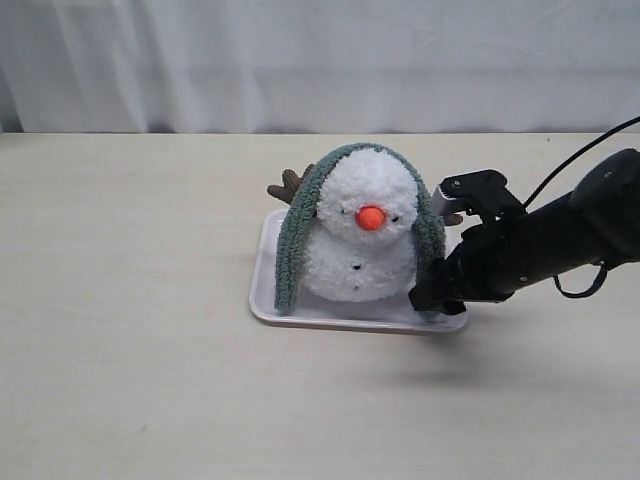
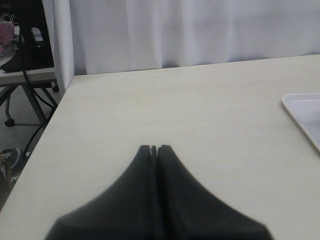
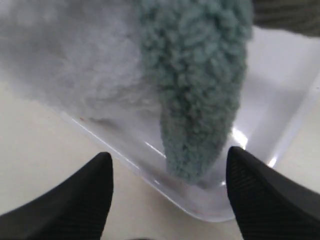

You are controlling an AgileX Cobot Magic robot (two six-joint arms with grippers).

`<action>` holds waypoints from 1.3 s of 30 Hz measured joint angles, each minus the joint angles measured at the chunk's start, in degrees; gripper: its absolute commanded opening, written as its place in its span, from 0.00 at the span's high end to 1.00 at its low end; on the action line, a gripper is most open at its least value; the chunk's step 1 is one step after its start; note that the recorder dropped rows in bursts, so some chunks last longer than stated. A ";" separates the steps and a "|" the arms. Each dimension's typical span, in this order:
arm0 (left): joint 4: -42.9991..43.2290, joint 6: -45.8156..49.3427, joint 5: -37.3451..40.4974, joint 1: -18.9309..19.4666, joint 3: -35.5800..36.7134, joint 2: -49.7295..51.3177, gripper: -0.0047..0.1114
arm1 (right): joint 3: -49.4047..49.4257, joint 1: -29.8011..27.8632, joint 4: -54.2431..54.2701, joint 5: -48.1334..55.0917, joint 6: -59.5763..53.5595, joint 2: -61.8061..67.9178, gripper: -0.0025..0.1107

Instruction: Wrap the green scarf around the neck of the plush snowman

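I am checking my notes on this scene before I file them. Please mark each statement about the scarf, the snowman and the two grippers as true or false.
1. The green scarf lies over the top of the plush snowman's head, with one end hanging down on each side. True.
2. The scarf is wrapped around the snowman's neck. False: it goes over the head, not around the neck.
3. The right gripper is shut on a scarf end. False: its jaws stand open, and the end hangs between them ungripped.
4. The left gripper is shut above the bare table. True.
5. The snowman stands directly on the table. False: it stands on a white tray.
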 measured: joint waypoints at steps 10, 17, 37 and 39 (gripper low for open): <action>0.00 0.00 0.00 0.00 0.00 0.00 0.96 | 0.00 0.00 6.70 -4.68 -7.19 3.40 0.52; 0.00 0.00 0.00 0.00 0.00 0.00 0.96 | 0.00 0.00 8.66 -4.87 -7.19 3.84 0.88; 0.00 0.00 0.00 0.00 0.00 0.00 0.96 | 0.00 0.00 9.36 9.77 -2.45 -4.66 0.94; 0.00 0.00 0.00 0.00 0.00 0.00 0.96 | 0.14 0.00 9.47 12.79 -1.75 -4.98 0.94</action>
